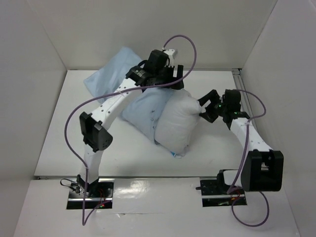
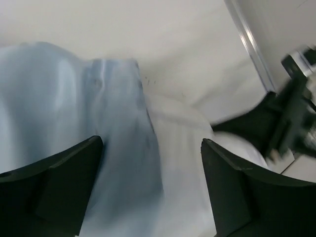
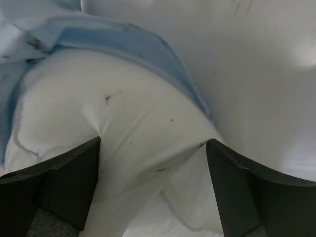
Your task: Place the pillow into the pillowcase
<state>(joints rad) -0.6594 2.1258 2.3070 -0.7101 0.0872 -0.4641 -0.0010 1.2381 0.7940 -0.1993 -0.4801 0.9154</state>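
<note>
Half the pillow (image 3: 123, 98) protrudes beneath my right gripper (image 3: 153, 145), the pillowcase (image 2: 49, 98) hem lies under my left gripper (image 2: 152, 148), both sets of jaws apart; soft, light, compressible, so I would pinch the hem.

Bright light, blurry wrist views

No text, brand, number or sign can be read in any view. A small blue-and-white tag (image 1: 177, 154) is seen at the near edge of the pillow (image 1: 178, 123), but its print is too small to be made out.
</note>
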